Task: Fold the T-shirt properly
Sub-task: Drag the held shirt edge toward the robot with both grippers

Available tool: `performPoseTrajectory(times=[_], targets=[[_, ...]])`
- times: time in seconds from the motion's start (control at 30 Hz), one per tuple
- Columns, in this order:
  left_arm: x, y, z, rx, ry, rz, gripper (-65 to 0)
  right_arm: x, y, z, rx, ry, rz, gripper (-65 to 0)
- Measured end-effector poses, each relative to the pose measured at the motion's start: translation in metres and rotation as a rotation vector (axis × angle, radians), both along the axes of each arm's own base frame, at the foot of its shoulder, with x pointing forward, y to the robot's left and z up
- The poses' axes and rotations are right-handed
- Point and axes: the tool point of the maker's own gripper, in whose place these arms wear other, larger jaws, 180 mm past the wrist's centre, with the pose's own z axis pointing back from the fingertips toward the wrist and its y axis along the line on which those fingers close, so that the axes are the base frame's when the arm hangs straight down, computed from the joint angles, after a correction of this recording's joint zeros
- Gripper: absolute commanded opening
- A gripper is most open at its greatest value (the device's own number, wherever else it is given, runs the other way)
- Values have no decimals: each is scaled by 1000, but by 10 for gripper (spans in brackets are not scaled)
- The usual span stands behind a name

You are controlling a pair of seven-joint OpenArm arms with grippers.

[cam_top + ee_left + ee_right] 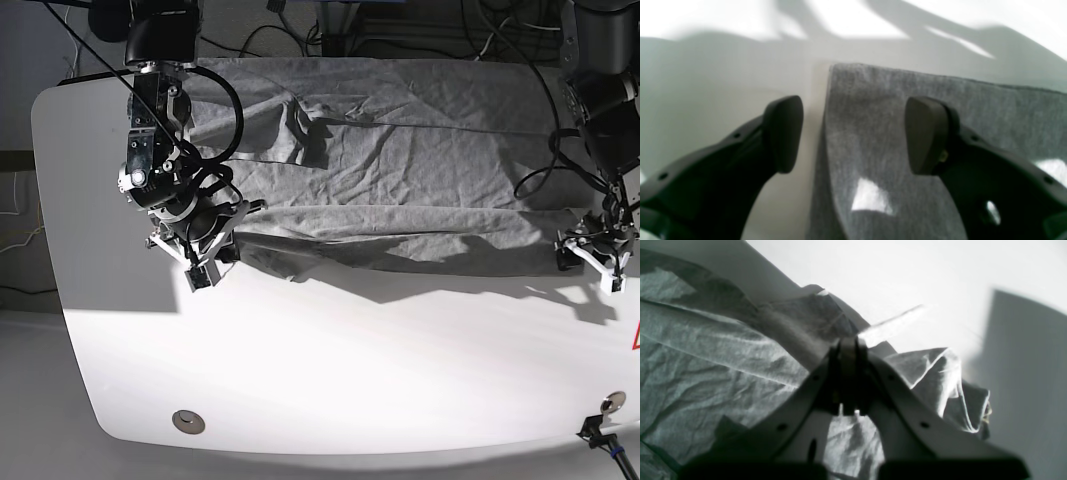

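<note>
The right gripper (848,350) is pinched on the T-shirt (400,170) near the desk's (330,390) left edge; the left gripper (853,133) is spread over its right corner.

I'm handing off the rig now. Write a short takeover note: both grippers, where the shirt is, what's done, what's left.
Left gripper: jaws open, straddling a corner edge of the light heather-grey wrinkled cotton T-shirt, nothing gripped.
Right gripper: jaws shut on a bunched shirt edge.
The shirt is spread across the far half of the white table, its near edge slightly raised.
Done: right-side grasp.
Left: close the left jaws on the corner, then probably carry both edges over for the first fold.
</note>
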Motion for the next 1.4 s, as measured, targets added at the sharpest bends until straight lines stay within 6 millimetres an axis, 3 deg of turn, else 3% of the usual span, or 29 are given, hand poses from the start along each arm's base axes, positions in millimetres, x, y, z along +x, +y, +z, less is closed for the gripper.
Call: performPoseTrajectory(times=[0.1,0.3,0.43,0.5,0.63,0.67,0.9,1.07,1.1,1.2,1.3,1.4], targets=[[1,-5,-2,-8,0,-3,-194,0,0,0,1,-1,0,-650],[11,-36,-3,-61,-28,-78,-196,0,0,0,0,-1,0,-650],[14,-43,-5,-61,-17,-93,-218,0,0,0,0,0,0,-650],[14,-43,-5,-62,-18,-94,-321,0,0,0,0,0,0,-650],[12,-42,-2,-36,-9,-104,-631,0,0,0,1,-1,0,-650],[13,-43,-1,-33,-11,-108,-650,0,0,0,0,-2,0,-650],[18,-39,9,-40,-46,-94,-650,1,0,2,0,-5,0,-650],[22,-11,58,30,-174,-41,-650,11,-6,25,-11,-72,0,-650],[19,-6,68,55,-183,-39,-650,12,-8,32,-17,-93,-5,-650],[-1,-5,71,120,-129,-78,-650,8,-12,41,-29,-121,-10,-650],[-19,-11,76,164,-98,-141,-650,-8,-12,30,-40,-91,15,-650],[-35,-5,91,226,-92,-143,-650,-20,-16,20,-54,-64,33,-650]])
